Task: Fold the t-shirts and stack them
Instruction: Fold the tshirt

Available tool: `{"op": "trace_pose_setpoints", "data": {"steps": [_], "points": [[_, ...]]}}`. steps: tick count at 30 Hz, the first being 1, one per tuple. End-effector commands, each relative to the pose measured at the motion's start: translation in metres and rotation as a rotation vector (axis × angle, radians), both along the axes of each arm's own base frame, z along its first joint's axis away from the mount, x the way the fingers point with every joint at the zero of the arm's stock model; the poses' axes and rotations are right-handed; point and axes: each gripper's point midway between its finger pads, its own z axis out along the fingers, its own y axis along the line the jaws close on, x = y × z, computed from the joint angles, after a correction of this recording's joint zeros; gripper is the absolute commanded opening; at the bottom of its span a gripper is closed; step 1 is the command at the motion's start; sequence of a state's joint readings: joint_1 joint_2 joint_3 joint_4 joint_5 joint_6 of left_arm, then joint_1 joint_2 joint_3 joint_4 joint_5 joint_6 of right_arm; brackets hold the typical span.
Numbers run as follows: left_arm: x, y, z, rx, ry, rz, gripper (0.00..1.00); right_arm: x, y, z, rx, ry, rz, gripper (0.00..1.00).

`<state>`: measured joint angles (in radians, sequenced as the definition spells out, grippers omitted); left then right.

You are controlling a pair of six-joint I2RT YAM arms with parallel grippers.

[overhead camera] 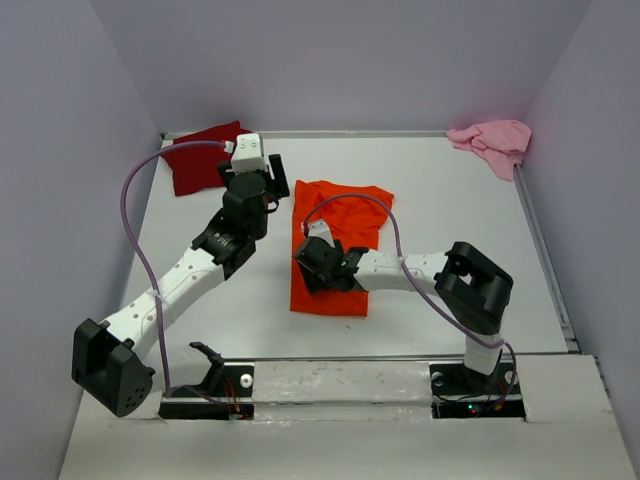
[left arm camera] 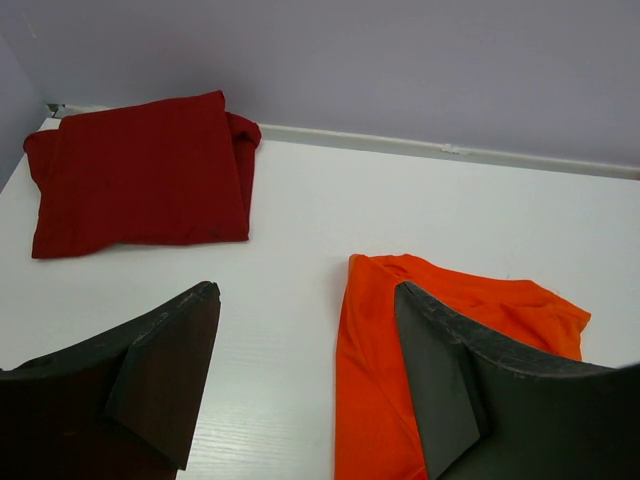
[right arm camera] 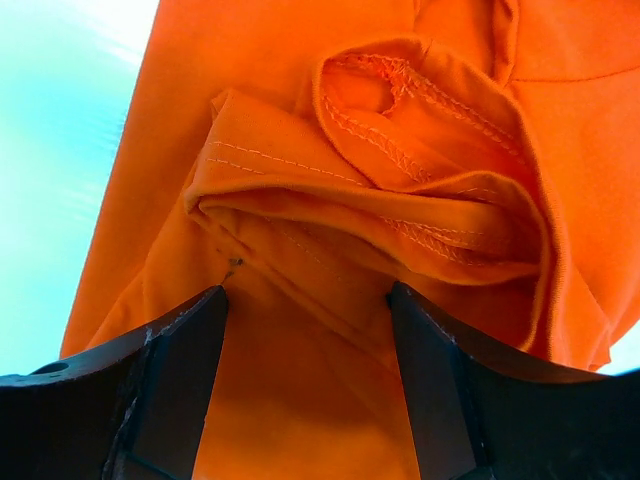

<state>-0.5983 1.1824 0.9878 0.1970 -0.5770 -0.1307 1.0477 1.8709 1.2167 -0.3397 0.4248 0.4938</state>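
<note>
Overhead camera looks down; both closer wrist cameras share orange t-shirt [overhead camera: 350, 228]

A white worktop [overhead camera: 430, 190] with a faint wood grain forms the floor of a booth. A pale lilac back wall [overhead camera: 350, 60] stands along its far edge. A left wall [overhead camera: 60, 200] and a right wall [overhead camera: 600, 200] of the same colour rise along its sides. A thin grey strip [overhead camera: 400, 133] runs where the back wall meets the far edge, and a similar rail [overhead camera: 546, 262] lines the right edge. A white ledge [overhead camera: 340, 372] lies along the near edge.
</note>
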Motion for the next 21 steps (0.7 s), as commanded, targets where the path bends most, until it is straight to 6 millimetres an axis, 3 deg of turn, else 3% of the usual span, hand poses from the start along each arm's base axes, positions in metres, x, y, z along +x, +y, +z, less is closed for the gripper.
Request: {"op": "trace_pose_setpoints", "data": {"steps": [1, 15, 21], "points": [[0.001, 0.004, 0.024, -0.032, -0.06, 0.012, 0.8, 0.002, 0.013, 0.001, 0.049, -0.003, 0.01, 0.72], [-0.001, 0.003, 0.025, -0.034, -0.063, 0.007, 0.8, 0.02, 0.004, -0.005, -0.051, -0.061, -0.005, 0.72], [-0.001, 0.004, 0.026, -0.038, -0.065, 0.009, 0.8, 0.033, 0.0, 0.01, -0.053, -0.1, -0.019, 0.72]]}}
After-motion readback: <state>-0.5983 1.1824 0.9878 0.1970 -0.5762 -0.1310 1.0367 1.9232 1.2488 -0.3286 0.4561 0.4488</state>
